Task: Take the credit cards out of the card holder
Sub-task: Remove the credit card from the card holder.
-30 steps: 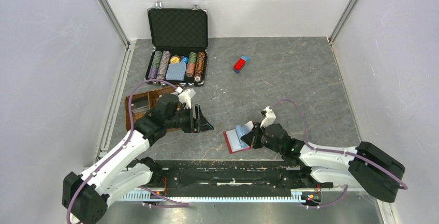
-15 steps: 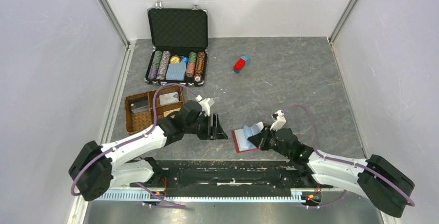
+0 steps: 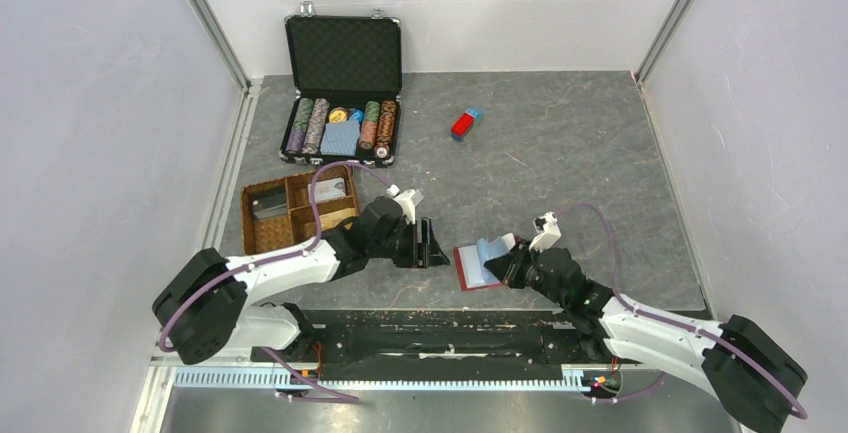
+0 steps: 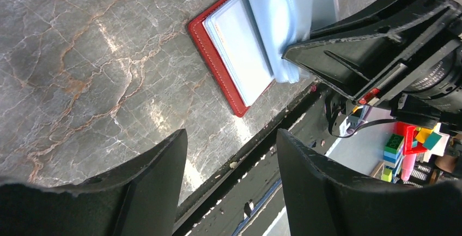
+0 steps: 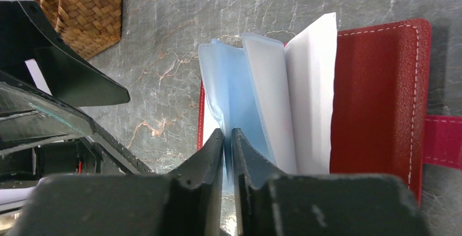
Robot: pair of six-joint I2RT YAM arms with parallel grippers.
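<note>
We see the red card holder (image 3: 466, 275) lying open on the grey stone-patterned desk (image 3: 580, 153), close to its near edge and between the two arms. Its pale blue plastic sleeves (image 5: 234, 94) fan up from the open cover, with a white leaf beside them. The right claw (image 5: 229, 135) is clamped on the edge of one of those blue sleeves, its fingers all but touching with the thin sleeve between them. The red cover lies flat on the desk beside it.

The left claw (image 4: 230, 138) hangs just beside the card holder on its left and points toward it. Its fingers are spread apart with nothing between them, and they are clear of the red cover.

Farther back, an open black case (image 3: 342, 53) filled with rows of poker chips sits near the rear wall. A compartmented wicker tray (image 3: 272, 233) rests on the desk behind the left arm. A small red-and-blue block (image 3: 465, 123) lies alone, well apart from the card holder.
</note>
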